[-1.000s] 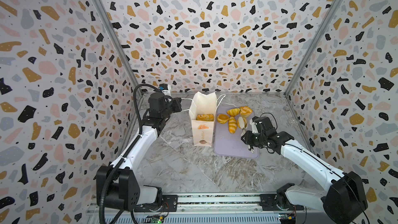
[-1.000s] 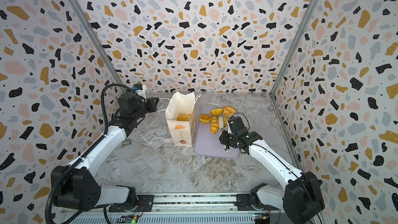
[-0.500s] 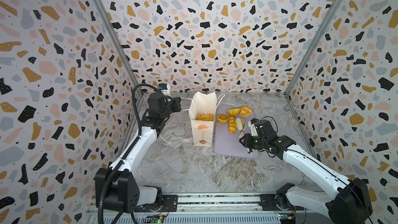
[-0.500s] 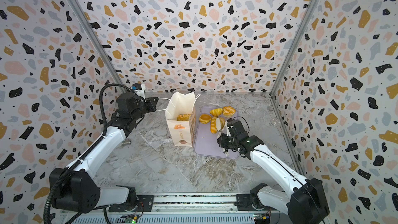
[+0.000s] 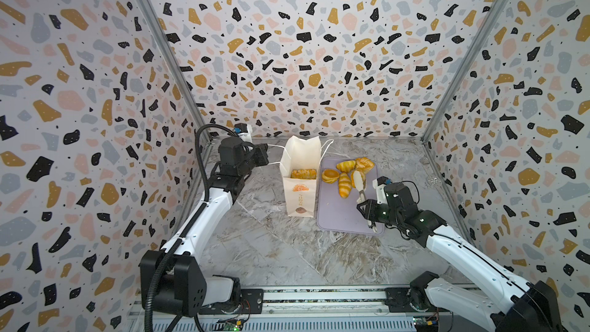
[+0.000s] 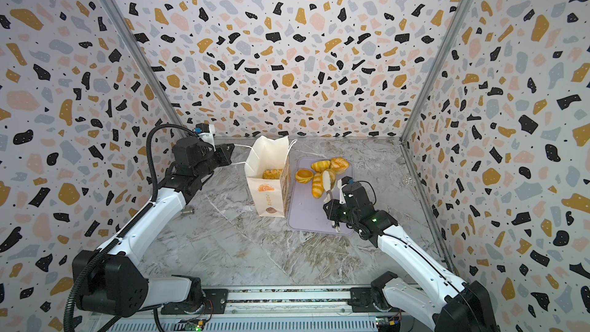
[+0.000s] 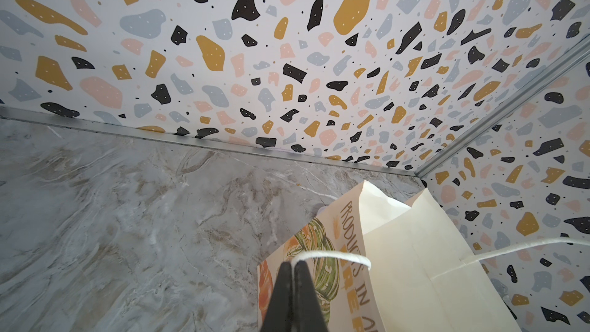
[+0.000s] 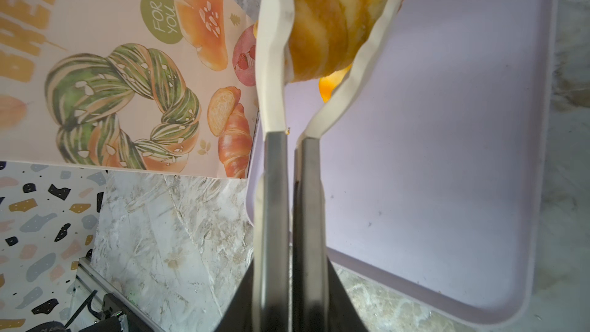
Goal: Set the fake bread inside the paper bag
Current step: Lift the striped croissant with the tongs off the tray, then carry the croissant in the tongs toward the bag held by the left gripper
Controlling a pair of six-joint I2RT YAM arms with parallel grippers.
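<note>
Left gripper [image 7: 292, 265] pinches string handle [image 7: 335, 255] to hold paper bag [image 5: 301, 193] open; right gripper [image 8: 292, 282] squeezes tongs [image 8: 276, 167], clamping striped roll [image 8: 332, 27] over lilac tray [image 8: 447, 154], bound for bag

- This is a robot test cell: a small booth closed in by panel walls [image 5: 287, 59] printed with terrazzo flecks and joined by bare aluminium corner posts [image 5: 159, 46].
- The left arm [image 5: 204, 218] and right arm [image 5: 472, 250] are bolted to a metal rail [image 5: 319, 297] along the open front, beside a loose cable hose [image 5: 153, 282] and an exposed circuit board [image 5: 231, 325].
- The marble-look surface [image 5: 271, 250] carries staged props: fake bread [image 5: 344, 183] on a lilac tray [image 5: 338, 218] and a paper bag [image 5: 300, 199].
</note>
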